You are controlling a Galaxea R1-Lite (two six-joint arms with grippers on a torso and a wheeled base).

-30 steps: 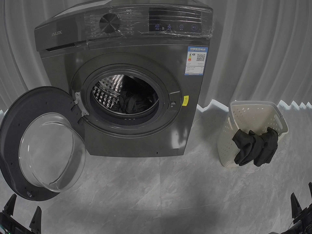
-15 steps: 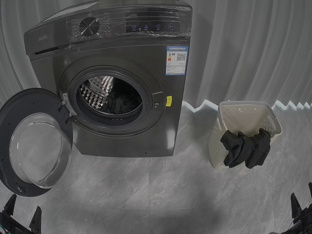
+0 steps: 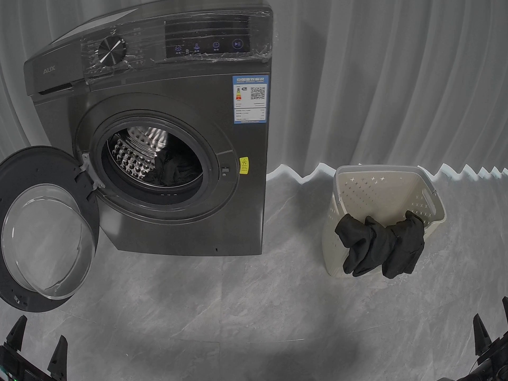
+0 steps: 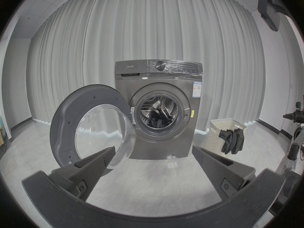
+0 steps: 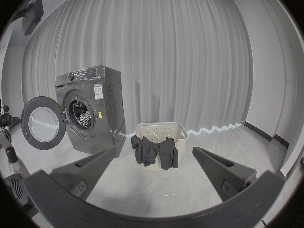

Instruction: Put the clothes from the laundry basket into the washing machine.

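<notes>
Left gripper sits at the lower left corner of the head view, its two fingers spread apart with nothing between them. The right gripper sits at the lower right corner, also spread and empty. Both are well apart from the task's things. The washing machine stands on the grey floor at the left, before a pale curtain. Its round door is swung fully open to the left side. Inside the drum lies a dark garment. To the right of the machine, apart from it, stands the cream laundry basket, and black clothes hang over its front rim and down its outer wall. In the left wrist view the left gripper has wide open jaws and points toward the washing machine, with the dark garment low in the drum and the laundry basket beside the machine. In the right wrist view the right gripper is open as well, holding nothing, and it faces the laundry basket with the black clothes draped over its near edge.
</notes>
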